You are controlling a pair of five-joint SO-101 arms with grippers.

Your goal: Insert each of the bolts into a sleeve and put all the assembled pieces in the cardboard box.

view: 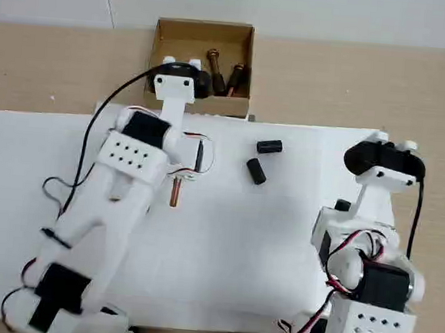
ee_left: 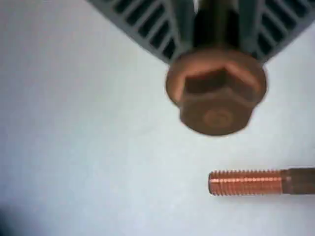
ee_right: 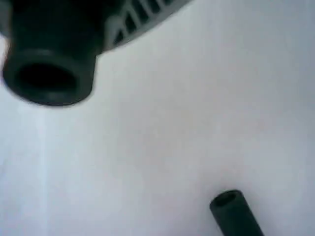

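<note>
While two sleeves [view: 269, 146] [view: 256, 171] lie loose, one bolt [ee_left: 216, 93] gripped

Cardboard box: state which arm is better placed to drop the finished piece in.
Left, probably. The left gripper, shut on a bolt, sits nearer the cardboard box; the right gripper, holding a sleeve, is farther off.

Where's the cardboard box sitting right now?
In the high view the cardboard box sits just past the far edge of the white sheet, beyond the left arm, with two loose sleeves nearer and to its right.
</note>
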